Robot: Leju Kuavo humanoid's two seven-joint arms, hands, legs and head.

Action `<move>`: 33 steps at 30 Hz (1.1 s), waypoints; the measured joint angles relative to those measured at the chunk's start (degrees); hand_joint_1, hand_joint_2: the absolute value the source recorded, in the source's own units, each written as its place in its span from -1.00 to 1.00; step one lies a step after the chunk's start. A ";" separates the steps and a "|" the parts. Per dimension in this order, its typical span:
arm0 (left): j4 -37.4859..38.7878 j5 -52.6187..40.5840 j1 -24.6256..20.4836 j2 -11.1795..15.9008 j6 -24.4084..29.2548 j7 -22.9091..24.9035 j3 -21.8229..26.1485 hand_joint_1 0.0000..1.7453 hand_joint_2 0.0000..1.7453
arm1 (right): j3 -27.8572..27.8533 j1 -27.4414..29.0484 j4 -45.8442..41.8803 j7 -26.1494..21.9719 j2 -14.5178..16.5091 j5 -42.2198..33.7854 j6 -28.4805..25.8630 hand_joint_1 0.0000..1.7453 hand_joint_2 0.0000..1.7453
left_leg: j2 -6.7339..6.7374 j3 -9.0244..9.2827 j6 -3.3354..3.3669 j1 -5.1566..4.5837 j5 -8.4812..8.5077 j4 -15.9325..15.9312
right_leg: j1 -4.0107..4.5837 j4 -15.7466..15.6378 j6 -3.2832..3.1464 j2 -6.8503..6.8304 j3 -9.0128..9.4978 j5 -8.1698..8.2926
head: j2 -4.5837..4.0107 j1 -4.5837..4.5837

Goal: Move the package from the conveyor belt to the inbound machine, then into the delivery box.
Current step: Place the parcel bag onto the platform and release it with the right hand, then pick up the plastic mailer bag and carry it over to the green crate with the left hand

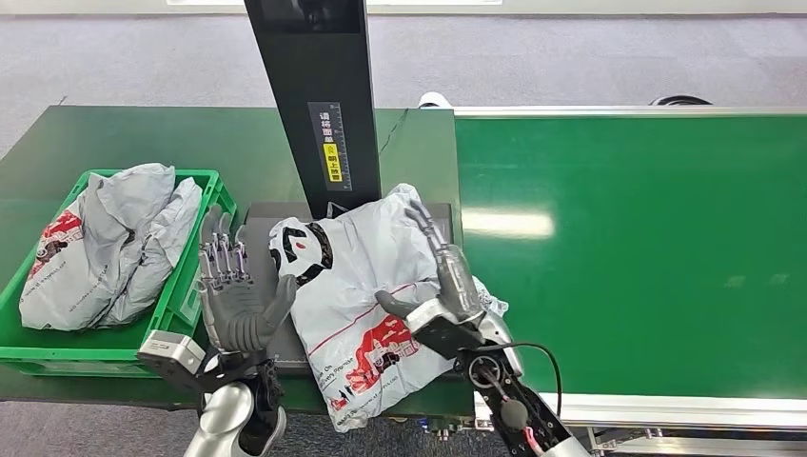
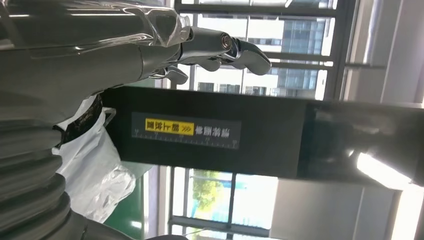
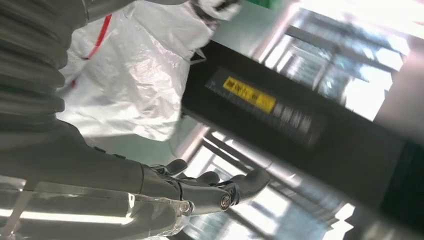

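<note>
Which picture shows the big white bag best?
The head view: the whole white bag lies on the machine between both robot hands. The left wrist view and right wrist view show just crinkly parts.

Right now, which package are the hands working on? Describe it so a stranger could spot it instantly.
Find the black upright post of the inbound machine, left of the green conveyor belt. At its foot lies a white plastic package with red and black print, between the left hand and right hand. Unlike the grey bags in the green crate, it lies alone.
</note>
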 joint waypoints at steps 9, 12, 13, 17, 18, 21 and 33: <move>4.31 -5.16 -1.05 0.58 -5.11 1.25 -2.95 -1.00 1.00 | -11.34 8.15 -10.66 -0.51 -0.30 -14.08 12.52 -1.00 1.00 | 0.05 -0.01 0.00 -0.01 -0.01 0.00 | -0.01 -0.01 0.00 0.03 -0.03 0.01 | 0.00 0.00; 5.50 -8.87 -1.06 0.78 -7.23 3.04 -3.88 -1.00 1.00 | -14.33 9.64 -14.05 -0.26 -0.30 -14.39 13.58 -1.00 1.00 | 0.05 -0.01 0.00 -0.01 -0.01 0.00 | -0.01 -0.01 0.00 0.03 -0.03 0.01 | 0.00 0.00; 5.83 -10.31 -1.05 0.86 -7.89 3.94 -4.14 -1.00 1.00 | -15.22 10.10 -15.17 -0.13 -0.29 -14.35 13.69 -1.00 1.00 | 0.04 -0.01 0.00 -0.01 -0.01 0.00 | -0.01 -0.01 0.00 0.03 -0.03 0.01 | 0.00 -0.01; 7.27 -16.67 -1.03 1.14 -9.93 7.68 -4.83 -1.00 1.00 | -18.61 12.02 -19.74 0.70 -0.09 -14.47 13.75 -1.00 1.00 | 0.04 -0.02 0.00 -0.01 -0.01 0.00 | -0.01 -0.01 0.00 0.03 -0.03 0.00 | 0.00 0.01; 7.65 -18.25 -1.04 1.17 -9.92 8.53 -4.88 -1.00 1.00 | -19.41 12.54 -20.90 0.96 0.05 -14.80 13.74 -1.00 1.00 | 0.04 -0.02 0.00 -0.01 -0.01 0.00 | -0.01 -0.01 0.00 0.03 -0.03 0.00 | 0.00 0.00; 8.96 -24.42 -1.28 1.27 -8.08 11.95 -4.98 -1.00 1.00 | -21.51 14.09 -24.62 1.73 0.63 -15.62 13.74 -1.00 1.00 | 0.04 -0.02 0.00 -0.01 -0.01 0.00 | -0.01 -0.01 0.00 0.03 -0.04 0.00 | 0.00 0.00; 14.47 -55.30 -4.71 1.28 -2.77 32.11 -6.44 -1.00 1.00 | -26.48 16.82 -31.71 4.69 3.61 -11.56 14.28 -1.00 1.00 | 0.05 -0.01 0.00 -0.01 -0.01 0.00 | -0.01 -0.01 0.00 0.03 -0.03 0.01 | 0.00 -0.01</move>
